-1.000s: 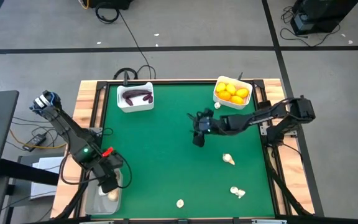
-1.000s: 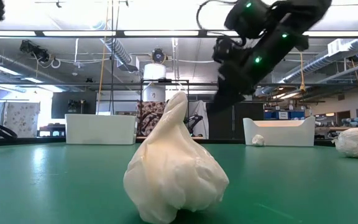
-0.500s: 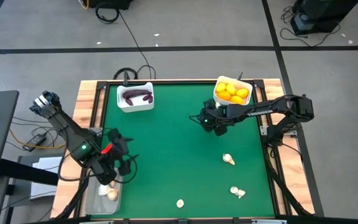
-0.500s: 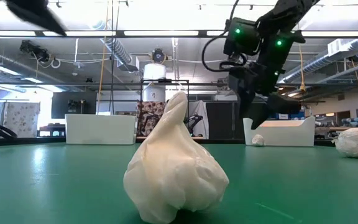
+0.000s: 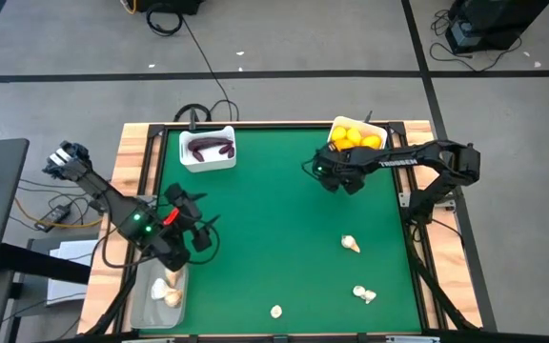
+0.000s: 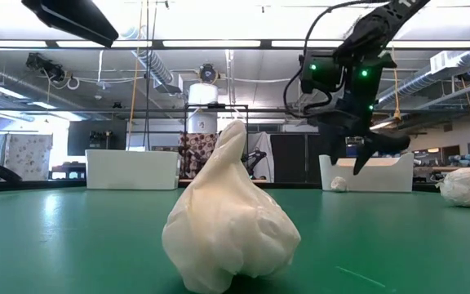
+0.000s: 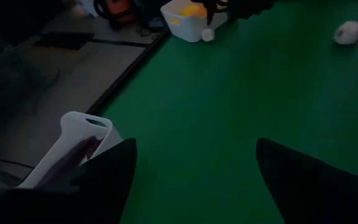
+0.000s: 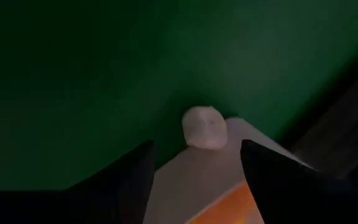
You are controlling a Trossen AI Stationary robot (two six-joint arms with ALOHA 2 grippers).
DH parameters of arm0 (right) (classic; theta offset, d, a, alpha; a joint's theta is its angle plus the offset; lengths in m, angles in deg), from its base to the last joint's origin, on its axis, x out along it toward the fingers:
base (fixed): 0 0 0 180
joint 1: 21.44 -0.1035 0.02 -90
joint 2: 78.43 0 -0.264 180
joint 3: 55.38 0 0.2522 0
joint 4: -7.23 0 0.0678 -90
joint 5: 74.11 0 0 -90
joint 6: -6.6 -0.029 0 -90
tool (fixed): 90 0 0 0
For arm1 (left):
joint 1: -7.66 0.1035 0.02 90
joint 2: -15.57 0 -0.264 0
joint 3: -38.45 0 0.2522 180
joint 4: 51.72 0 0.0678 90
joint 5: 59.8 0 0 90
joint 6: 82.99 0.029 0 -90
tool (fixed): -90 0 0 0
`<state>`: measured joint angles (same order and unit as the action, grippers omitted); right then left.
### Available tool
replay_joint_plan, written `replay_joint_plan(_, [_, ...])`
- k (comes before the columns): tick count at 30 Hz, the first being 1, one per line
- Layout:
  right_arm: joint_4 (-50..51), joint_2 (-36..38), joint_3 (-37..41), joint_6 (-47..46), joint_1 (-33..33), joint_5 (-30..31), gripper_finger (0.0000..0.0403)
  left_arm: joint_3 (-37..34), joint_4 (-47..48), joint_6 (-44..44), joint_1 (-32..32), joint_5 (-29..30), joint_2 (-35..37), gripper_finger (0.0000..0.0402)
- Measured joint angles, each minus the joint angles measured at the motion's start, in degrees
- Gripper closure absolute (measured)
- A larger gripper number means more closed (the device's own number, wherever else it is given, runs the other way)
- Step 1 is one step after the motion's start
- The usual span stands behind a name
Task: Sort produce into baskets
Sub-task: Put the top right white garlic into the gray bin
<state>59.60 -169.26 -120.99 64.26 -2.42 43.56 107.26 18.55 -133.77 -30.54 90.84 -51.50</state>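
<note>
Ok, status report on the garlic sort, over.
Left gripper open, empty, beside clear bin. Right gripper open above garlic bulb against citrus basket. Four bulbs loose, path clear.

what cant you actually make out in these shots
- High view: the small garlic bulb beside the citrus basket is hidden under the right gripper.
- High view: how many bulbs lie in the clear basket; the left gripper overlaps it.
- Low view: the big near bulb blocks the table behind it.
- Left wrist view: the eggplant basket contents, too dark.
</note>
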Motion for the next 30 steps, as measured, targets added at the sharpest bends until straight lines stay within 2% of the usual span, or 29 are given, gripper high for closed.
replay_joint_plan(6, [-2.21,0.0,1.0,6.12,2.82,-0.63,0.0155,0.0,-0.04,1.26,1.76,0.0,0.0,0.0067])
replay_joint_plan(10, [-5.58,-0.32,1.0,6.2,4.89,-6.01,0.0164,0.0,-0.04,1.28,3.01,0.02,-0.02,0.0067])
replay_joint_plan(12, [-6.96,-1.55,0.97,6.17,5.62,-6.79,0.0171,0.0,-0.07,1.28,3.41,0.02,-0.02,0.0067])
replay_joint_plan(21, [-6.55,-10.93,0.36,8.49,6.46,0.31,0.021,0.0,-0.61,2.63,4.62,-0.33,-0.04,0.0067])
replay_joint_plan(26, [-3.29,-11.32,-2.22,2.97,5.56,0.16,0.0267,0.0,-0.61,2.74,4.69,-0.47,-0.04,0.0067])
replay_joint_plan(30, [0.04,-9.24,-7.4,-6.86,4.48,-6.14,0.034,0.0,-1.49,2.74,5.21,-0.92,-0.04,0.0067])
